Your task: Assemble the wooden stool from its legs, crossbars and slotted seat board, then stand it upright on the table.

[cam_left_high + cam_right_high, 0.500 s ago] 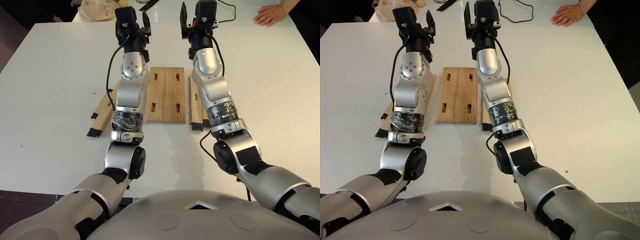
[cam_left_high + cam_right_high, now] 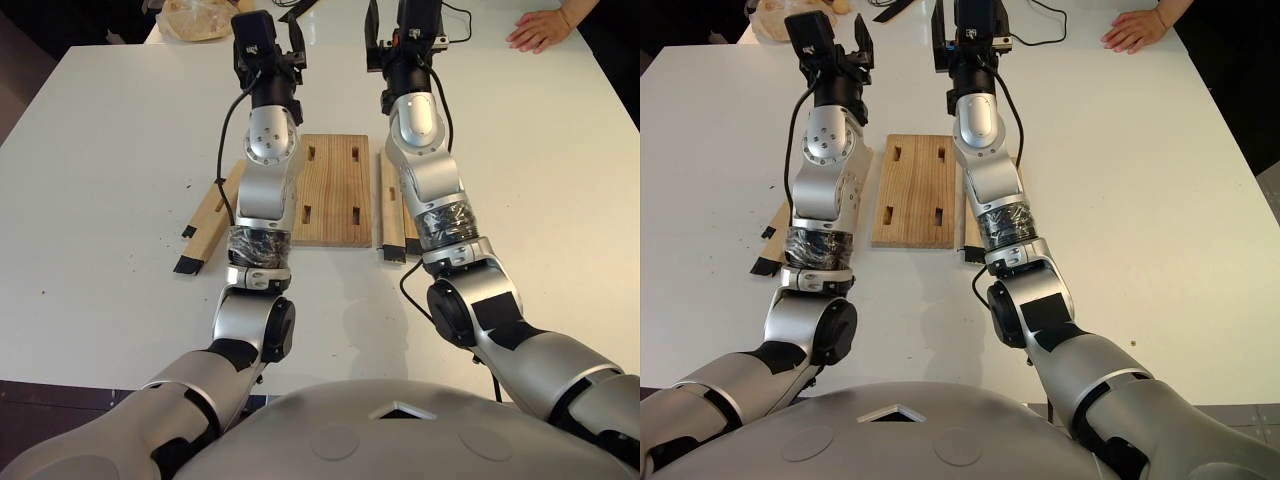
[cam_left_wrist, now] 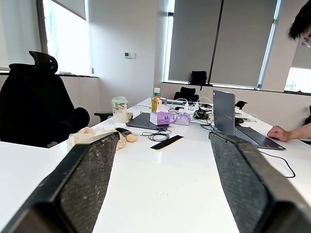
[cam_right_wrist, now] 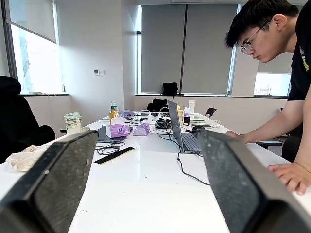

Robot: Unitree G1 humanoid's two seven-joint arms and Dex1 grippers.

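Both arms have barely moved over the far side of the table (image 2: 120, 150) since half a second ago; wood parts haven't moved. Left gripper (image 3: 164, 138) is spread wide with nothing in it, and its pads (image 3: 92, 179) are black, flat and grainy, like coarse rubber. Right gripper (image 4: 148, 135) is the same: fingers well apart, holding nothing, same rough dark facing. Both hang above the tabletop, past the far end of the wood. Seat board (image 2: 330, 190) lies flat mid-table between the two forearms: pale rectangular plank, grain running lengthwise, four small rectangular slots (image 2: 354, 153) cut through in a two-by-two layout. Left sticks (image 2: 205, 225) lie flat just beside the board's left edge, partly under the left forearm: square-section light wood with black-capped near ends, angled slightly outward. Right sticks (image 2: 390, 215) lie along the board's right edge, roughly parallel to it, same pale wood with a dark near end, partly covered by the right forearm. Can't tell legs from crossbars. Table is smooth, glossy white.
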